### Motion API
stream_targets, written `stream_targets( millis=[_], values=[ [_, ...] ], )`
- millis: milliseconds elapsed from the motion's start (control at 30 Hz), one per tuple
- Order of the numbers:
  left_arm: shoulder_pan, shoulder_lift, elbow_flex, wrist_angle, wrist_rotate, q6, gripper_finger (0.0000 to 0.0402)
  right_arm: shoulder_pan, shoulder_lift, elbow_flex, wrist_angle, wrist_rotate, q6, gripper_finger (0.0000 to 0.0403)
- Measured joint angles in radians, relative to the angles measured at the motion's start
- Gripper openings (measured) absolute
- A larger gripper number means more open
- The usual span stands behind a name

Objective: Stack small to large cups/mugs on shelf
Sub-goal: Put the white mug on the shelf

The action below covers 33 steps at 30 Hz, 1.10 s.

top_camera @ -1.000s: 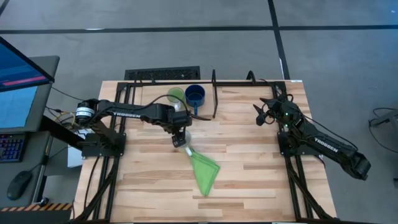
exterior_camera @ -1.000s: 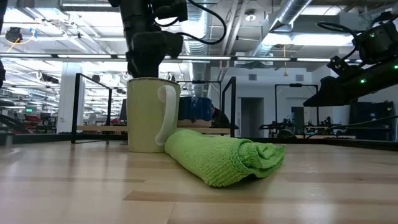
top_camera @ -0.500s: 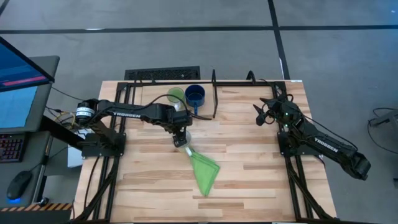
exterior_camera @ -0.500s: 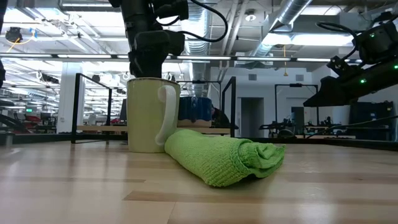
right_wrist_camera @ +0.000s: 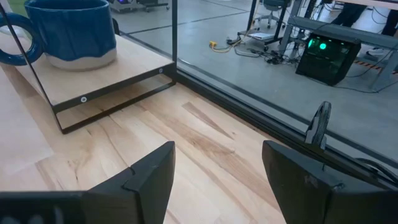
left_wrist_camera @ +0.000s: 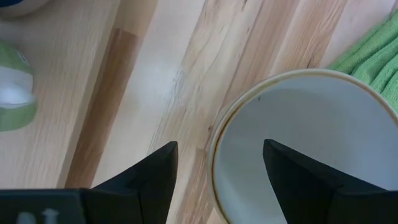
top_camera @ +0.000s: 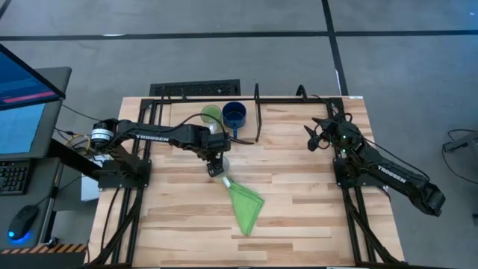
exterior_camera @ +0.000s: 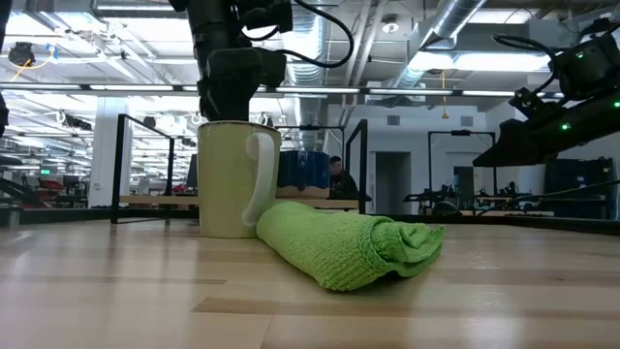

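Currently, the left gripper (left_wrist_camera: 217, 168) hung part open above the white mug (left_wrist_camera: 298, 143), one finger inside its rim, one outside, positioned for a rim pinch. That mug stood mid-table, touching the green cloth (top_camera: 245, 203) at its 5 o'clock; the right gripper (top_camera: 315, 135) waited open at 3 o'clock, holding nothing.

A robotics lab or industrial workspace. From above, a wooden table (top_camera: 299, 187) stands on a grey concrete floor (top_camera: 403, 67) marked with dark lines, with a monitor (top_camera: 22, 90), keyboard (top_camera: 13, 178) and mouse (top_camera: 22, 221) at the left edge of the frame. In the low view, exposed ducts (exterior_camera: 465, 24) and pipes run across the top, strip lights stretch behind, and a person (exterior_camera: 336, 179) sits at the centre, far back. More metal-framed benches (exterior_camera: 455, 202) show at right.
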Motion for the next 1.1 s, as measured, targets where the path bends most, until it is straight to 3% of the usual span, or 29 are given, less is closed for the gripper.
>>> stream_targets(
  millis=[233,700,1100],
  values=[
    [0.000,0.000,0.000,-0.014,0.001,-0.017,0.0213,0.000,0.000,0.000,0.000,0.000,0.000,0.0265],
    [0.000,0.000,0.000,-0.016,-0.002,-0.017,0.0077,0.000,0.000,0.000,0.000,0.000,0.000,0.0265],
    [0.038,-0.001,-0.055,0.038,0.088,-0.043,0.0063,0.000,0.000,0.000,0.000,0.000,-0.002,0.0265]
  ],
)
